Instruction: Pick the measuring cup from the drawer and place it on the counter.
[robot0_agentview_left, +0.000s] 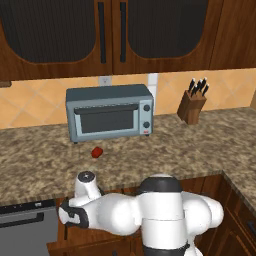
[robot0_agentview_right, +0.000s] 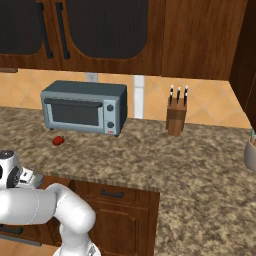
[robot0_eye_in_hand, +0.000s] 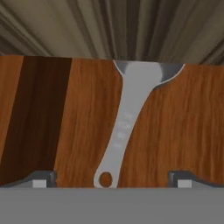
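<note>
The grey metal measuring cup lies flat on the wooden bottom of the drawer. Its long handle runs toward me and ends in a small hole. The round bowl points away and is partly cut off at the far edge of the wood. My gripper is open just above the drawer. Its two fingertips stand wide apart on either side of the handle's end and touch nothing. In both base views my arm bends down below the granite counter, in front of the cabinets.
On the counter stand a grey-blue toaster oven, a small red lump in front of it and a knife block to the right. A dark appliance front sits low on the left. Closed cabinet doors hang overhead.
</note>
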